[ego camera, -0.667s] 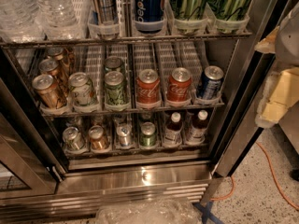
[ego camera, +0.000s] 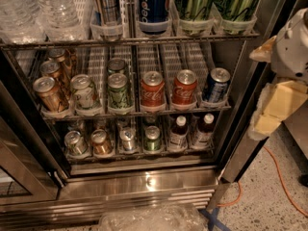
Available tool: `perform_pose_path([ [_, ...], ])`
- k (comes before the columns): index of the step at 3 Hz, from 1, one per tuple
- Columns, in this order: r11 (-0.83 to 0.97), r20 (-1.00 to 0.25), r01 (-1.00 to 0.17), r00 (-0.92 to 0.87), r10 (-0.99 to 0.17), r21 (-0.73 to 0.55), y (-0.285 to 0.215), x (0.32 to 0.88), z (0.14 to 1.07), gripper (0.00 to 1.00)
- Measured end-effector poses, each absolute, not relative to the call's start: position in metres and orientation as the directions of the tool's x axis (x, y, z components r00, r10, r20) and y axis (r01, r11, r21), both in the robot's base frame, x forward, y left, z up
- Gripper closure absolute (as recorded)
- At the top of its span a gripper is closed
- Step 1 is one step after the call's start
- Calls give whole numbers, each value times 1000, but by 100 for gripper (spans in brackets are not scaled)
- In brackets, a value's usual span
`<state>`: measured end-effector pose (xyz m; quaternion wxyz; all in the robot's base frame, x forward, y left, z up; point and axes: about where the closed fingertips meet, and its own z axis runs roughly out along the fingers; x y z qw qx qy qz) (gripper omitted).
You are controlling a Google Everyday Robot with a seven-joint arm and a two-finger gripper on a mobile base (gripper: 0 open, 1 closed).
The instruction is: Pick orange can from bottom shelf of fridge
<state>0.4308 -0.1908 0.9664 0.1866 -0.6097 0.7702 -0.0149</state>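
Camera view: small shiny copper-orange can [ego camera: 101, 142] sits second lane from left on the stainless-steel drinks fridge's [ego camera: 144, 183] bottom wire rack [ego camera: 144, 154], with dividers keeping it upright. Yellow-padded claw [ego camera: 276, 106] hangs outside right, well apart; it's fully open.

gripper [ego camera: 272, 112] hangs right of the fridge [ego camera: 144, 183]; orange can [ego camera: 101, 142] stands on bottom shelf [ego camera: 139, 154].
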Motion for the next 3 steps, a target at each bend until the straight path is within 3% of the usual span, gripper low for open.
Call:
perform_pose_path([
  [2,153,-456,-955,-21,-890,-254,-96,430,914,0],
  [3,183,-567,-958,-26,-823,-222,-51,409,874,0],
])
